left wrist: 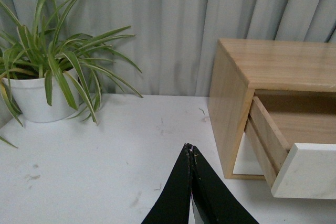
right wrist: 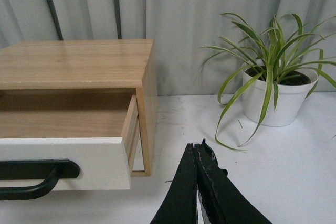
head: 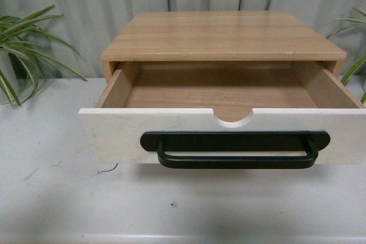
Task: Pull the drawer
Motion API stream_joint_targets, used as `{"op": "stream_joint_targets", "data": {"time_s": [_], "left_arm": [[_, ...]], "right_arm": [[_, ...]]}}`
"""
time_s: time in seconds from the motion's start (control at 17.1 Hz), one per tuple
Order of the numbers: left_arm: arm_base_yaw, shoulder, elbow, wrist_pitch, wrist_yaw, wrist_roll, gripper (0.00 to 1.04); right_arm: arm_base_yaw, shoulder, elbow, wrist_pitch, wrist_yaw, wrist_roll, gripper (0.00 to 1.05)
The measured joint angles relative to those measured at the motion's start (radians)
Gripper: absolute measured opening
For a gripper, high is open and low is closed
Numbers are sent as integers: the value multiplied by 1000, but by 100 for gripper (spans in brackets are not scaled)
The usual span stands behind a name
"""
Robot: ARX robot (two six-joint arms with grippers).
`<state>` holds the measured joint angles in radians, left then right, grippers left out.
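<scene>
The drawer (head: 114, 135) stands pulled well out of its wooden cabinet (head: 223, 35), its inside bare. Its white front carries a long black bar handle (head: 235, 155) on a black oval plate, with a semicircular notch (head: 233, 118) in the rim. Neither arm shows in the front view. My left gripper (left wrist: 190, 147) is shut with nothing in it, over the white table to the left of the cabinet (left wrist: 231, 103) and the drawer front (left wrist: 307, 171). My right gripper (right wrist: 197, 146) is shut and empty, to the right of the drawer (right wrist: 79, 163) and its handle (right wrist: 37, 174).
A potted spider plant (left wrist: 42, 87) stands on the white table (head: 57, 198) left of the cabinet, another (right wrist: 275, 95) to its right. A grey curtain (head: 86, 4) hangs behind everything.
</scene>
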<state>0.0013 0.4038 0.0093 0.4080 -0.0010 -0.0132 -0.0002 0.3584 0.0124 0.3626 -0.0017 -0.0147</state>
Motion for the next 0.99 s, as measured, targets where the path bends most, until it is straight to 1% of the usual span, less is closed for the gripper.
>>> {"op": "stream_joint_targets", "data": {"time_s": [0.23,0.53,0.82,0.94,0.99], "left_arm": [[0,-111,0,-115,0,0,2],[0,-186,0,-188,0,0,2],[0,-217,0,-220,0,0,2],[0,-223,0,-228,0,0,2],[0,-224,0,-229,0,0,2]], "right_arm": [[0,-97,0,-98,0,0,2],[0,-164,0,-166,0,0,2],[0,-191,0,-195,0,0,2],[0,-219,1,-240,0,0,2],[0,-248,1,-292,1,0,2]]}}
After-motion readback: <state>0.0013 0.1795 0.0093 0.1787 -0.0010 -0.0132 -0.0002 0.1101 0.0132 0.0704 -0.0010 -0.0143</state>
